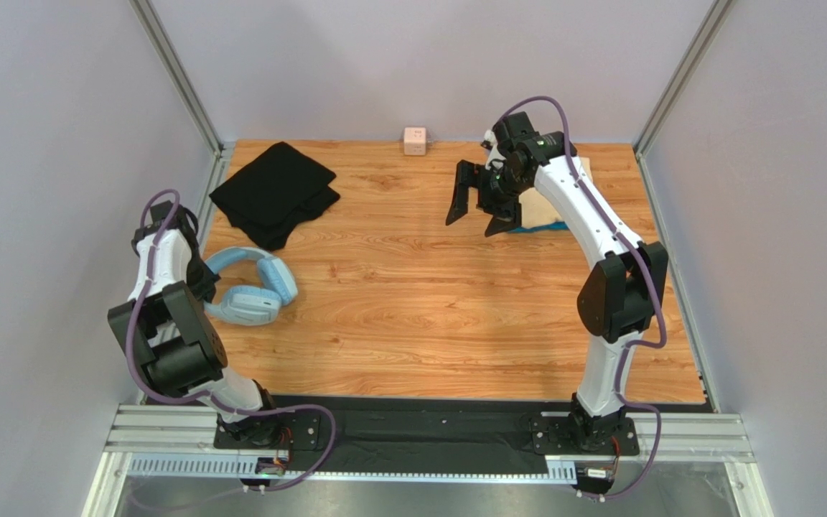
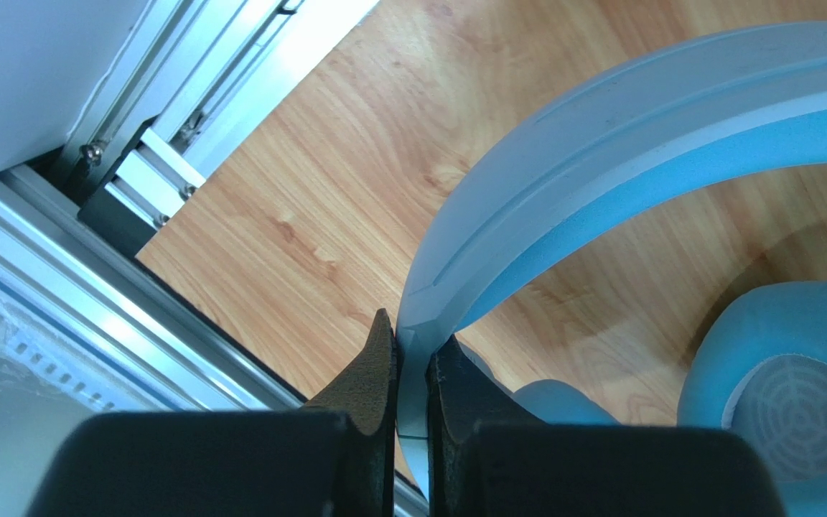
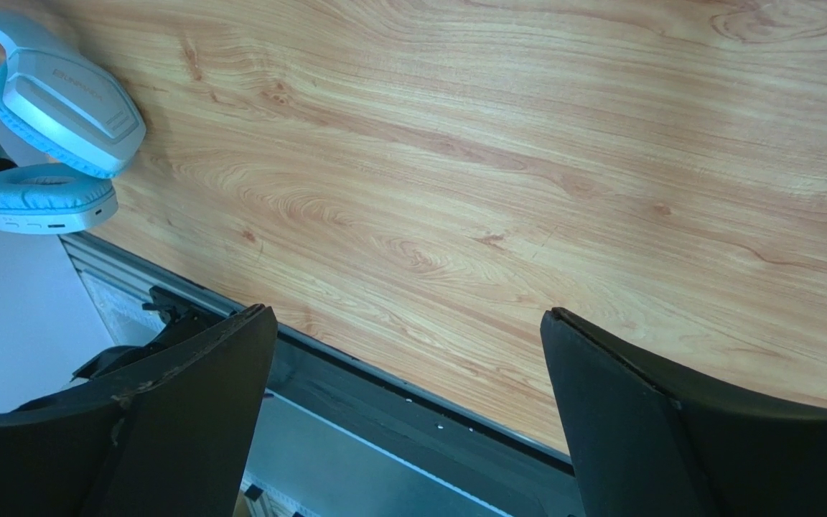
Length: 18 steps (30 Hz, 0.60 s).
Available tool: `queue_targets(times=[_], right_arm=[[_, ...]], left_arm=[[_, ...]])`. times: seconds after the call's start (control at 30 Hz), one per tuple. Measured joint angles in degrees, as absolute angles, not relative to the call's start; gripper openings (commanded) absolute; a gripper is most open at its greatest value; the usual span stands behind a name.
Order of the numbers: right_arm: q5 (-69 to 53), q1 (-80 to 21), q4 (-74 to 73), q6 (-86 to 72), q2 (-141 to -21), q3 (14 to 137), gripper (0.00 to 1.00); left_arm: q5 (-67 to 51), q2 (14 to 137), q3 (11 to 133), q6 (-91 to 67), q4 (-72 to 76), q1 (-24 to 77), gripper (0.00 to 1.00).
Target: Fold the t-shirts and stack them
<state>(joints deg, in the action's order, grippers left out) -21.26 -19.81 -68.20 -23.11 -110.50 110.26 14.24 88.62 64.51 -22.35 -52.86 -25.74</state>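
Right tool [image 1: 477,215] hangs spread wide just beside the cream t-shirt [image 1: 542,205], which seems stacked on the blue t-shirt [image 1: 553,227] at the far-right worktop [image 1: 418,312] — the folded black t-shirt [image 1: 274,192] sits far left, not yet stacked. Left tool [image 2: 412,347] pinches the light-blue headphones [image 2: 601,162].

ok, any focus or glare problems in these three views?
Top external: even light, soft shadows, black t-shirt shows almost no fold detail. Left wrist: headphones very close, slightly soft; rail glares. Right wrist: table sharp, pale sheen at right; fingers underexposed.
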Motion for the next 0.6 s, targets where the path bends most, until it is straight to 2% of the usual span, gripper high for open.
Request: queue_targets(times=[0.27, 0.33, 0.37, 0.5, 0.57, 0.6], right_arm=[[-25.19, -19.68, -67.7, -24.25, -110.5, 107.04, 1.0], [-25.58, -19.68, -67.53, -24.36, -110.5, 106.5, 1.0], [-25.78, -19.7, -67.35, -24.38, -110.5, 106.19, 1.0], [-26.35, -19.68, -66.98, -24.38, -110.5, 105.65, 1.0], [-26.59, -19.68, -66.81, -24.38, -110.5, 105.43, 1.0], [-26.65, -19.68, -66.67, -24.38, -110.5, 105.19, 1.0]], left_arm=[[13.78, 88.75, 64.51, -21.85, -52.88, -28.97, 0.0], [13.69, 89.17, 64.51, -21.58, -52.88, -28.97, 0.03], [13.72, 89.47, 64.51, -21.45, -52.9, -28.97, 0.06], [13.89, 89.8, 64.51, -21.1, -52.9, -29.08, 0.3], [14.04, 89.8, 64.51, -20.82, -52.99, -29.23, 0.31], [14.09, 89.78, 64.51, -20.82, -53.12, -29.3, 0.41]])
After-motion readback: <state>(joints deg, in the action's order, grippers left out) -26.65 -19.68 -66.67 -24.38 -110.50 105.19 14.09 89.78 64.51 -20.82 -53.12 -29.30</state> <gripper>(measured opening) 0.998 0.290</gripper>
